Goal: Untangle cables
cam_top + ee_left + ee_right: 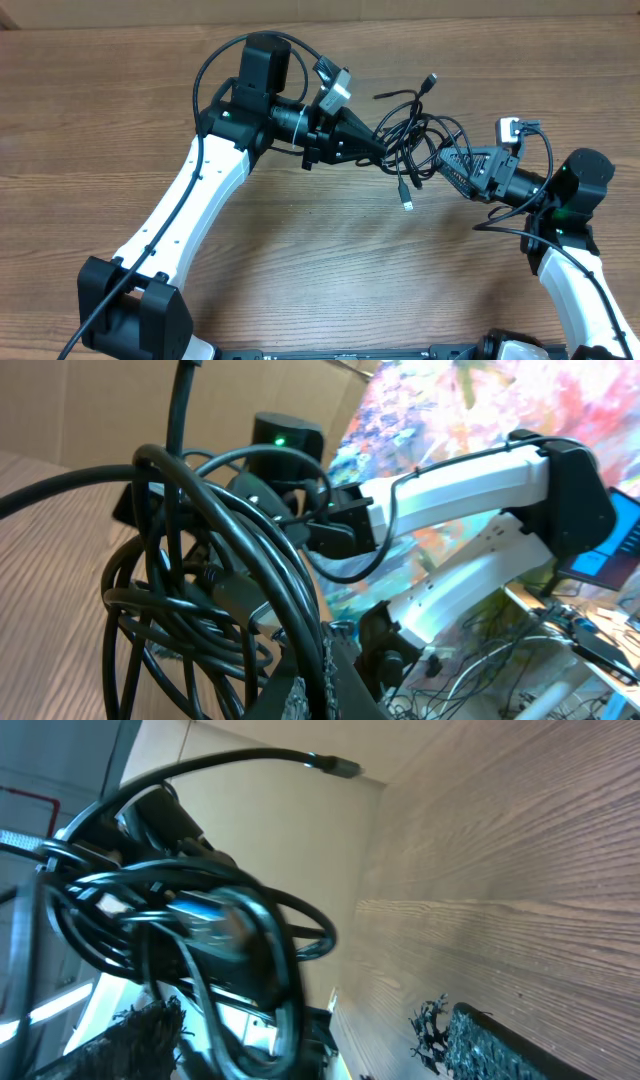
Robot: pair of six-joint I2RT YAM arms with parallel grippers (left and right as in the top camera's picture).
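- The cables [415, 138] form one black knot of loops over the middle of the tabletop [300, 270], between the two claws.
- The left claw [378, 148] reaches in from the left and points right. Its jaws are pinched tight on the knot's left side. In the left wrist view the loops rise straight out of its tip.
- The right claw [445, 165] points left at the knot's right side. Its jaws stand wide apart, with loops lying between them nearer one jaw, and they are not closed on the loops.
- One strand arcs away from the knot toward the far edge and ends in a small plug [430, 79].
- Another strand trails toward the near edge and ends in a silver-tipped plug [408, 203].
- The knot hangs well above the tabletop.
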